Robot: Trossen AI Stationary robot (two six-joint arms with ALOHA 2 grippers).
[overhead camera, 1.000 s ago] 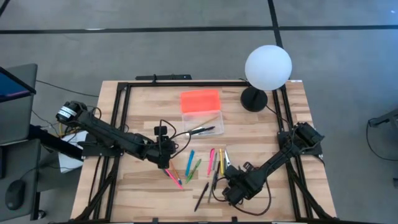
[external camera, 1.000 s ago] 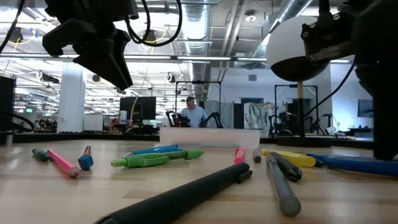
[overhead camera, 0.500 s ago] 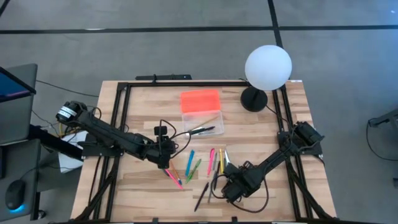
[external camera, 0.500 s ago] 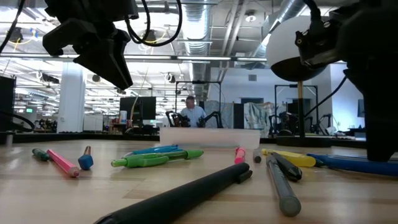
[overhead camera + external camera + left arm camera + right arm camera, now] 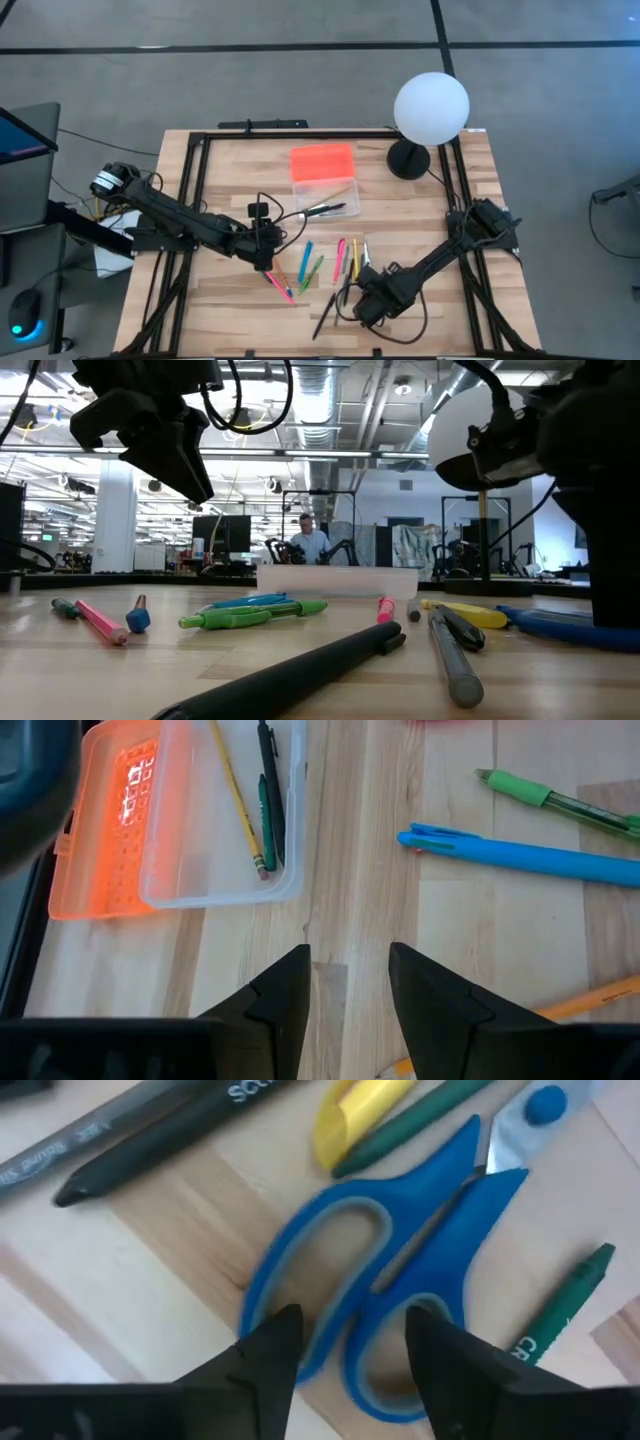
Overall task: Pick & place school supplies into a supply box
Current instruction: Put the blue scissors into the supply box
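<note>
The scissors [image 5: 385,1295] lie flat on the table [image 5: 430,215] toward its front edge, among the loose pens, with a yellow marker [image 5: 358,1108] and a green crayon [image 5: 420,1125] just past their handles and a dark marker [image 5: 150,1135] off to one side. The right gripper [image 5: 345,1345] hangs directly over the blue handle loops, fingers parted and holding nothing.

We judge the step in hand to be picking up these scissors. To do it well, we should come straight down so the two fingers straddle one handle loop rather than landing on top of it, close only once both tips are at table level, and keep clear of the crayon and markers so they are not dragged along.

The supply box [image 5: 325,192] sits open nearer the table's back edge, its orange lid [image 5: 322,160] folded back and a few pens already inside. The left gripper [image 5: 345,995] waits open and empty above bare wood near the box.
</note>
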